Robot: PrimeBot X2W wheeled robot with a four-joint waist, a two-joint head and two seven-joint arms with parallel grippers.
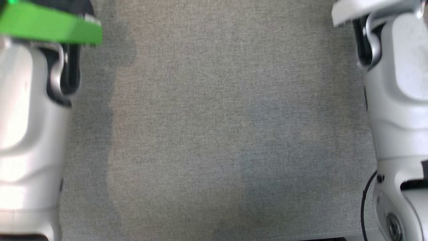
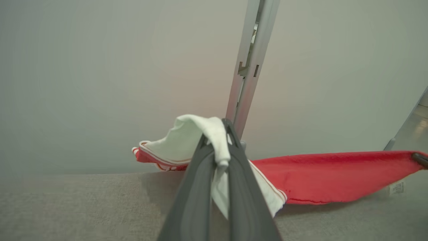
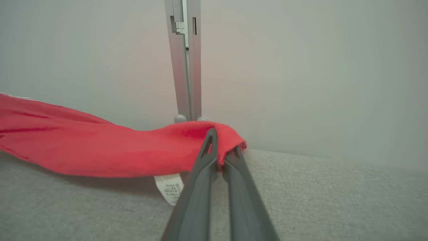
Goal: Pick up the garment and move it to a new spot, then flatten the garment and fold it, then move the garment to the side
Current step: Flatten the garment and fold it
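The garment (image 2: pixel 334 174) is red with a white part edged in red stripes. It hangs stretched between my two grippers just above the grey fabric surface (image 2: pixel 67 207). My left gripper (image 2: pixel 219 140) is shut on its white end, which drapes over the fingertips. My right gripper (image 3: pixel 222 149) is shut on the red end of the garment (image 3: pixel 100 150), where a white care label (image 3: pixel 169 189) dangles. In the head view both pale forearms (image 1: pixel 30 127) flank the bare grey surface (image 1: pixel 214 134).
A grey metal post (image 2: pixel 250 63) stands upright behind the garment against a pale wall; the post (image 3: pixel 185 60) also rises behind my right gripper. A green part (image 1: pixel 50 25) of the left arm sits at the head view's top left.
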